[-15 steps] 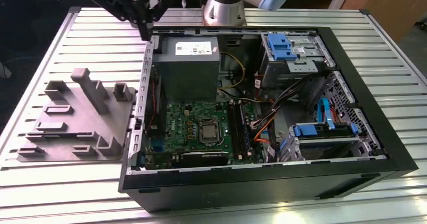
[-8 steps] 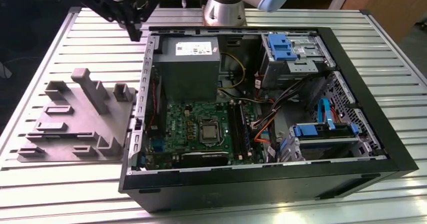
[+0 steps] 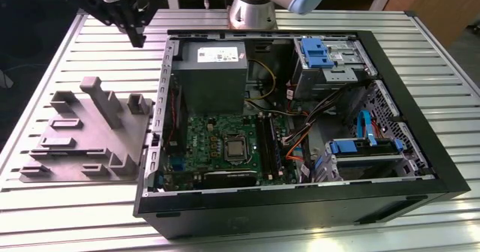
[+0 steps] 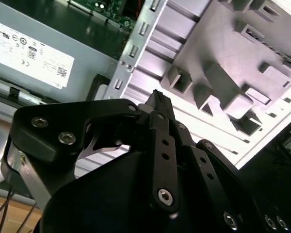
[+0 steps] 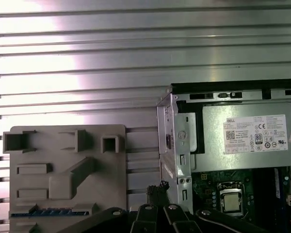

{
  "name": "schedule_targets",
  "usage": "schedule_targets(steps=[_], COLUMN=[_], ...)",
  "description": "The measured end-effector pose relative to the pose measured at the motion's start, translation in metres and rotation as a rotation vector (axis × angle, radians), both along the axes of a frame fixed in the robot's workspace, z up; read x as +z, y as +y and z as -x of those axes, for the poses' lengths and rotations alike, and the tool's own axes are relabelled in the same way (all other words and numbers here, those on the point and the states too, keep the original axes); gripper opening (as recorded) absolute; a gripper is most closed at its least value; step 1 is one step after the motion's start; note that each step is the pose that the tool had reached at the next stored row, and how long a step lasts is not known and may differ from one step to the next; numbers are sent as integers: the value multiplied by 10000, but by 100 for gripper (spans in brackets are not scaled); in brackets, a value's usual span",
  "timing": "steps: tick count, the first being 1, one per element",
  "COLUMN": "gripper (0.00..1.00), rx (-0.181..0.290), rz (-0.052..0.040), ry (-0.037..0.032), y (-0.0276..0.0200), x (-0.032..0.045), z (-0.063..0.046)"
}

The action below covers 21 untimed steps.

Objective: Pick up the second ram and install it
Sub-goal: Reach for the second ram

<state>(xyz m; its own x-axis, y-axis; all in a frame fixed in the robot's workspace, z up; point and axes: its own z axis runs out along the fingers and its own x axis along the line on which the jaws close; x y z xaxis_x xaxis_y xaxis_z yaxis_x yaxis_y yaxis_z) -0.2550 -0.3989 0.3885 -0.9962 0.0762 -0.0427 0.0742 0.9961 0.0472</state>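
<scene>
The gripper [image 3: 137, 37] hangs high over the slatted metal table [image 3: 82, 218], toward the exterior view's left, just outside the far corner of the open computer case [image 3: 300, 200] and well apart from the gray holder tray [image 3: 134, 138]. Its fingers are pinched together to 1 point, with nothing between them, and the second wrist view shows the same closed tip [image 4: 157, 98]. The second ram [image 5: 51, 212] stands on its long edge in a slot of the tray [image 5: 63, 141] as a thin blue-green strip in the first wrist view, untouched. Inside the case sit the gray power supply [image 3: 213, 72], the green motherboard [image 3: 202, 134] and the silver-topped processor [image 3: 235, 148].
</scene>
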Motion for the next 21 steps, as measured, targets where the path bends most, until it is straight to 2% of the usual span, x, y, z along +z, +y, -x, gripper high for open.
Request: schedule_targets(steps=[21], gripper=[10], rx=[-2], rz=[-41], ry=[-84], y=[0], x=[-25], z=[579])
